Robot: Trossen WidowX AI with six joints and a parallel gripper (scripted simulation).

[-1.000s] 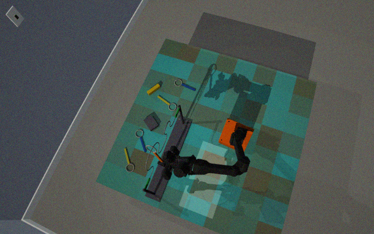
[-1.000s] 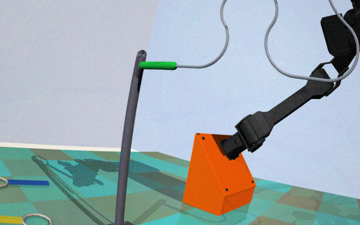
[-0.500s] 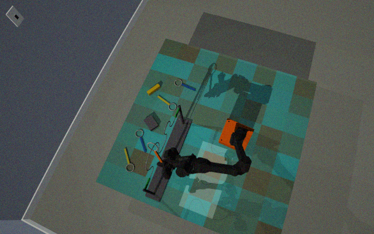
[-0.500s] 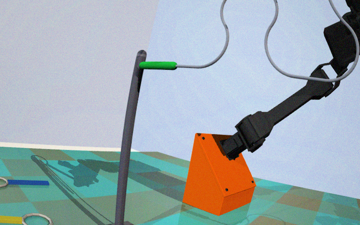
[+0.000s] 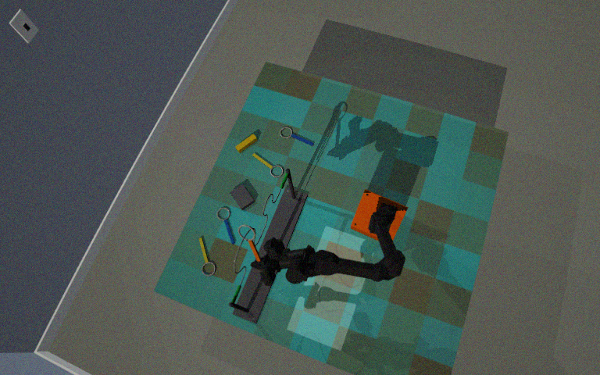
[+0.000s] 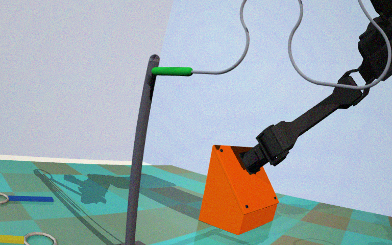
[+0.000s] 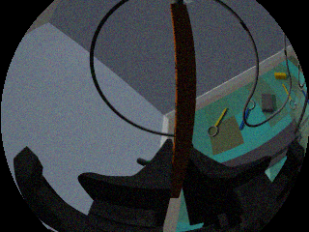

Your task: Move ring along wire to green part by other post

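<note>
From here I see the fingers [image 5: 260,266] pinching the orange handle [image 5: 253,249] [image 7: 184,82] by its end, and in the wrist view it rises between them to the top of the frame. The ring [image 5: 247,232] sits beyond the fingertips, left of centre in the top view, near the grey wire [image 5: 235,256] [image 6: 290,47] [image 7: 92,58].

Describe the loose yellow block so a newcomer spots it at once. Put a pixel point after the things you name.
Find the teal-and-brown checkered mat [image 5: 447,145], then the two yellow-handled rings lying on it. Beyond the one nearer the blue-handled ring [image 5: 302,139] by the mat's edge lies a stubby yellow block [image 5: 246,143] [image 7: 280,75]; unlike its neighbours, it has no ring.
</note>
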